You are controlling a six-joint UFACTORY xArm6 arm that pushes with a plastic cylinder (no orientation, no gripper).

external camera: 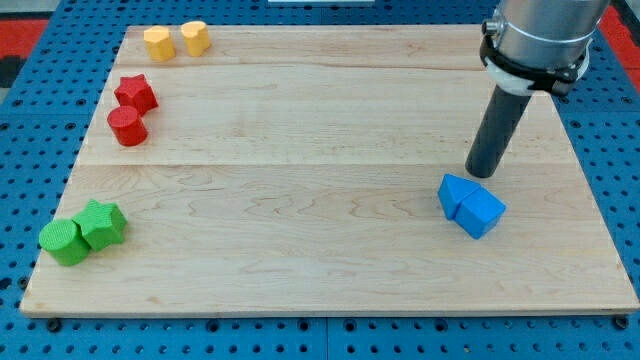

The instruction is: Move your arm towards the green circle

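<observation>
The green circle (63,242) is a round green block at the board's lower left, touching a green star block (102,222) on its right. My tip (483,173) is at the view's right, far from the green circle. It stands just above two blue blocks (470,204) that sit together, and it looks to be touching or almost touching their upper edge.
A red star block (135,93) and a red round block (127,126) sit at the left. Two yellow blocks (176,40) sit at the top left. The wooden board (320,120) ends at blue pegboard on all sides.
</observation>
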